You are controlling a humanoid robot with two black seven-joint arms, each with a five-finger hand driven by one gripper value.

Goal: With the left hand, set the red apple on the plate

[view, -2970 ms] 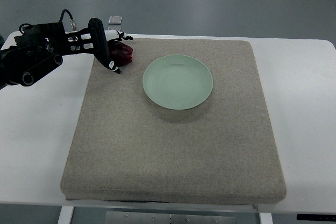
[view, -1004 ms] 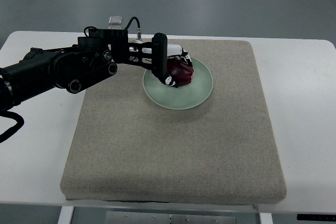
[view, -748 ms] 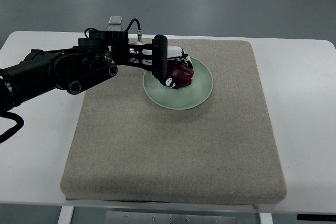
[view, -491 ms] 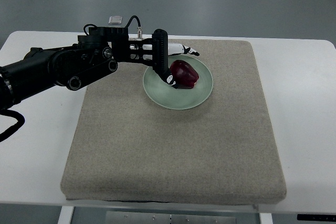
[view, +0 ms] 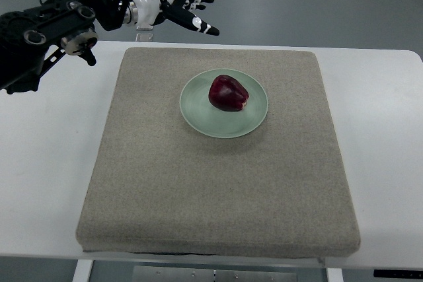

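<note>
A red apple (view: 229, 93) sat on a green plate (view: 254, 115), mat (view: 218, 189) beneath; left hand (view: 187, 1) hovered apart, fingers (view: 205, 27) spread, empty

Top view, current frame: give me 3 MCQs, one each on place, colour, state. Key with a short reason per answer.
1. Where is the red apple?
A. on the bare table
B. on the plate
C. in the robot hand

2. What colour is the plate?
A. pale green
B. yellow
C. black

3. What state is the left robot hand in?
A. shut on the apple
B. curled into a fist
C. open, holding nothing

Key:
1 B: the apple rests inside the plate's rim, on the grey mat.
2 A: the bare rim around the apple is pale green.
3 C: its fingers are spread, above the mat's far edge and well apart from the apple.
</note>
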